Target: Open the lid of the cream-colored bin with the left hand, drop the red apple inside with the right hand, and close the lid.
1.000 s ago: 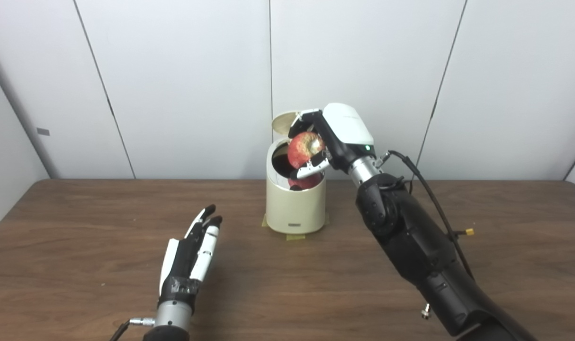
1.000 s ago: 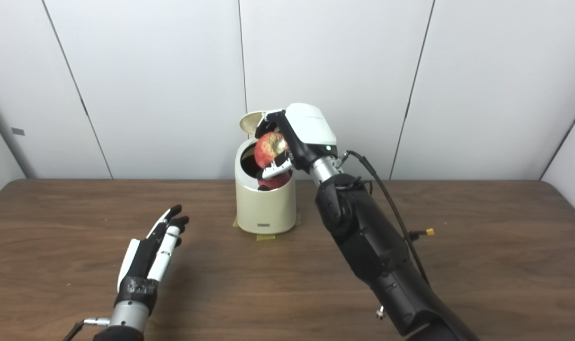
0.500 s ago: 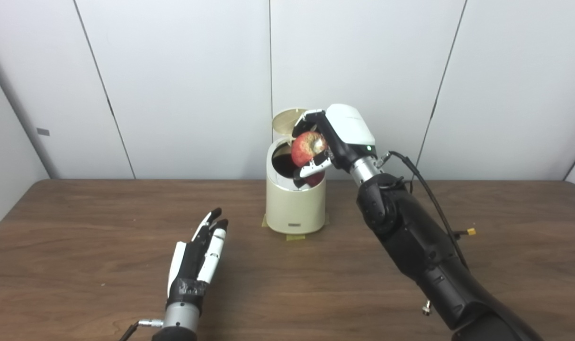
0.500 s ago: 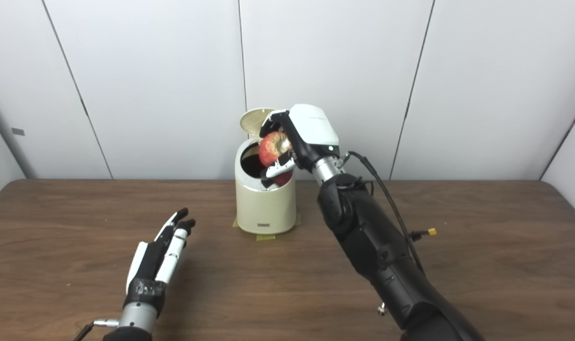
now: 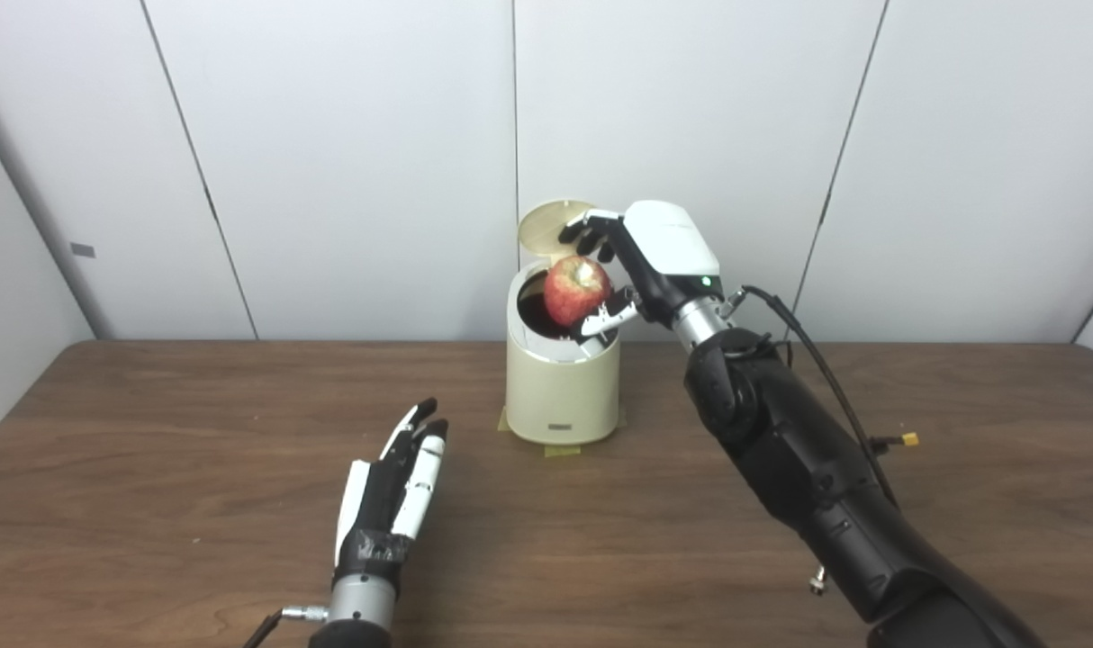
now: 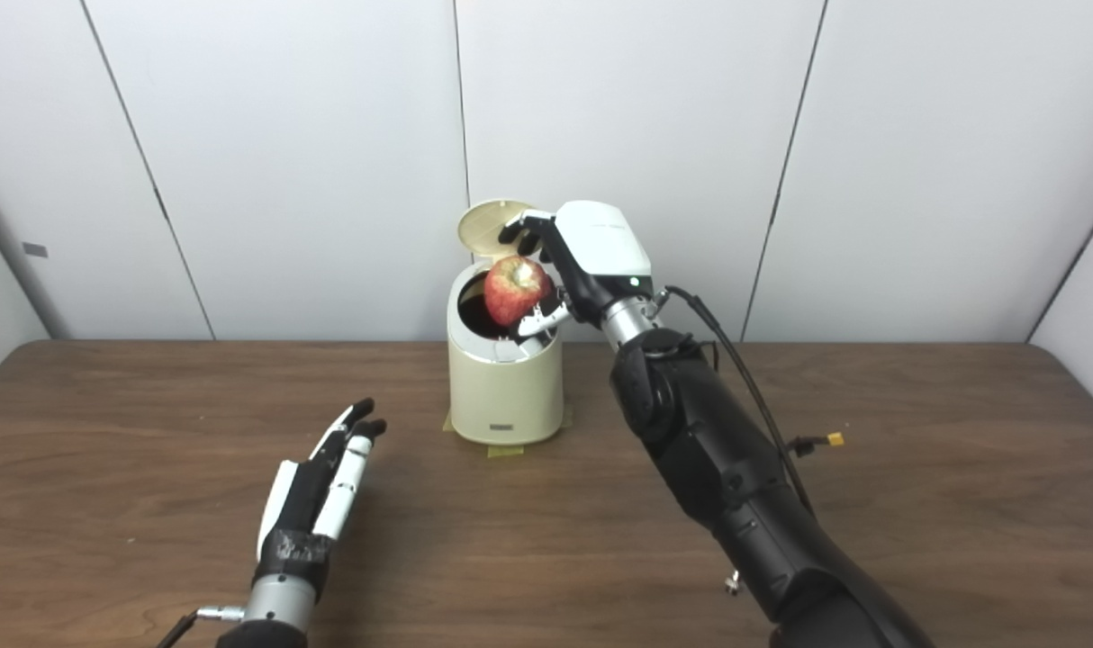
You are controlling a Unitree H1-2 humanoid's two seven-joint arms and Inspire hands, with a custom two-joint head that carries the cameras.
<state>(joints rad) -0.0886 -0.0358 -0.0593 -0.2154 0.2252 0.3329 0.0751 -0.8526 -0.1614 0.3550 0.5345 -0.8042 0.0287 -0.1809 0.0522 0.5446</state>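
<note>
White panel walls behind, dark wood table (image 5: 150, 468) in front. Cream bin (image 5: 562, 378) stands at table's far centre, on bits of tape.

Lid (image 5: 551, 225) is up, tilted back behind the opening. Apple (image 5: 577, 290) sits right over the bin mouth, lower part about level w/ the rim. Right hand (image 5: 632, 265) is at the apple: upper fingers spread and lifted clear above it, thumb side low by the rim. Looks like it's letting go; can't tell if any part is touching the fruit. Left hand (image 5: 393, 490) hovers over the table, near-left of bin, well apart from it, fingers straight and together, holding nothing.

Risks, as I judge them:
- Apple is wide vs. the opening. If off-centre it could catch the rim and roll out onto the table.
- Nothing holds the lid. It may fall fwd onto hand or apple.
- Right thumb low at the rim: pulling out could nudge the bin, tho tape should help.
- Lid closing remains; left hand has a reach to make.

Apple: red w/ yellowish streaks, pale patch near stem end, round, smooth, shiny. Prob. firm, slippery-ish.
</note>
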